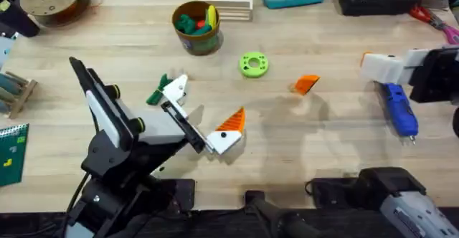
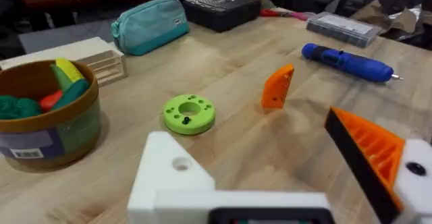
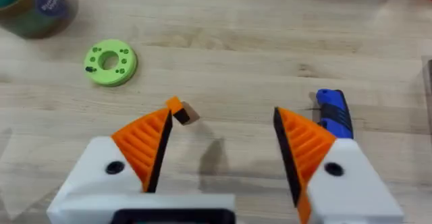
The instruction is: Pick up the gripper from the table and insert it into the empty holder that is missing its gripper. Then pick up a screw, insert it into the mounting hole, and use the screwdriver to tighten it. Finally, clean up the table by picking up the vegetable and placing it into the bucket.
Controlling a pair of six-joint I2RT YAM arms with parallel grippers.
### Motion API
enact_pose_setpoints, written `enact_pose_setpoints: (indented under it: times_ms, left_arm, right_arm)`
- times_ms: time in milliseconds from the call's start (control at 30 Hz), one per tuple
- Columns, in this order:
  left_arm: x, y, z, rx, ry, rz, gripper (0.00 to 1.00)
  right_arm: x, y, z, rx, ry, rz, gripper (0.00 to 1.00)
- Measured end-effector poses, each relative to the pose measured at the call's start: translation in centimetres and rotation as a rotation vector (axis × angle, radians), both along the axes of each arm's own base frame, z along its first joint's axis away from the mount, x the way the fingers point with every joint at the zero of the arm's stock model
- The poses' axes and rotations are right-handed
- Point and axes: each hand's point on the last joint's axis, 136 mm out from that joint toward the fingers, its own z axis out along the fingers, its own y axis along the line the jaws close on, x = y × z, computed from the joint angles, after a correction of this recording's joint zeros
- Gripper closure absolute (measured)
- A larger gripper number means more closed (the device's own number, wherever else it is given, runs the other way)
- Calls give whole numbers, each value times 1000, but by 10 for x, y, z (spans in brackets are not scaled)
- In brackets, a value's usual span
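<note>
On the wooden table (image 1: 323, 134), open bare surface lies between the lime-green ring (image 1: 253, 64), the small orange gripper (image 1: 307, 84) and the near edge. The bucket (image 1: 196, 27) stands toward the far edge, the vegetable (image 1: 157, 92) left of centre, the blue screwdriver (image 1: 399, 109) near the right edge. The left gripper (image 1: 202, 116) is spread wide: one finger is the bare white holder (image 2: 169, 173), the other carries an orange tip. The right gripper (image 3: 219, 140), likewise wide apart, holds nothing, with the orange piece just beyond its fingers (image 3: 145, 140).
</note>
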Motion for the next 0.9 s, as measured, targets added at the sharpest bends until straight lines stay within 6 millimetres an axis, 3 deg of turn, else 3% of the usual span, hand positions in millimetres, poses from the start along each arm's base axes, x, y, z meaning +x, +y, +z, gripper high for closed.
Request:
enact_pose_setpoints:
  times_ms: [900]
  left_arm:
    - [-2, -1, 0, -4, 4, -12, 14]
  right_arm:
    - [0, 0, 0, 0, 0, 0, 105]
